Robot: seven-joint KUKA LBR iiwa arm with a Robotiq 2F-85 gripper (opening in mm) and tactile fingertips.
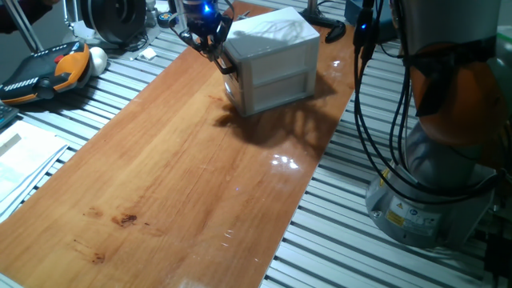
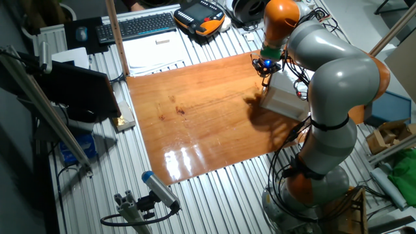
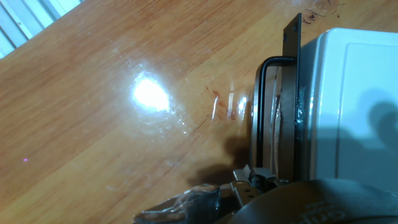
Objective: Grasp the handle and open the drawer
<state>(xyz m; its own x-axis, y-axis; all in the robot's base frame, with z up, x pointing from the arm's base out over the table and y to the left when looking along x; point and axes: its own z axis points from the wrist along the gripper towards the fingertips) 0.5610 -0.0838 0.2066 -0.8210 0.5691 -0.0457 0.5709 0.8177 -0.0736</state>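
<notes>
One end effector beside handle

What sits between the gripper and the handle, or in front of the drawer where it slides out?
Nothing visible. The gripper is right at the handle, and the wooden tabletop in front of the drawer shows only reflections.

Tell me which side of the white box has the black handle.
The narrow side facing the gripper; the handle sits there on a black plate. The box's wide two-panel side is bare.
</notes>
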